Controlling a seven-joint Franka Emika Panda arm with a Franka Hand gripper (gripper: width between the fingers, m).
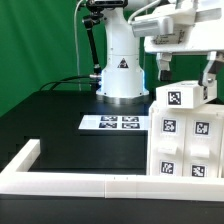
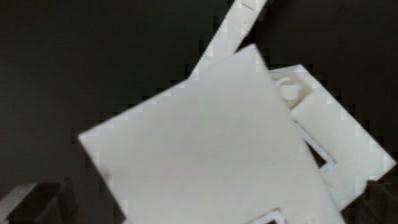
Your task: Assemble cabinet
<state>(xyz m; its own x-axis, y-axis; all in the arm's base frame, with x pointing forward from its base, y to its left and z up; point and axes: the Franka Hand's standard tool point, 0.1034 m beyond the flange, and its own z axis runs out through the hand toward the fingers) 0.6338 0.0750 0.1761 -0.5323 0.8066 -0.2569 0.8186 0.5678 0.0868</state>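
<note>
Cabinet: matte white and boxy, standing on the black table at the exterior view's right, directly under the fingers. Its near faces carry square black-and-white tags in rows.
Top block: a smaller white block with one tag on its near face, sitting on the upper part of the cabinet, turned slightly against the body below. It lies between and just beneath the two fingers.
Gripper: white hand at the upper right of the exterior view, above the cabinet.
Fingers: two dark fingers point down, spread wide apart, one on each side of the top block. They look released, with nothing clamped between them; whether either pad touches the block cannot be told.
Wrist view: the broad, white top face of the top block fills most of the picture, set at an angle, with stepped white edges beside it. A dark fingertip shows blurred at the corner of the picture, beside the block's edge.
Marker board: flat white sheet with tags, on the table well away from the fingers, in front of the arm's base.
Border rail: long, low and white, running along the table's near edge below the cabinet.
</note>
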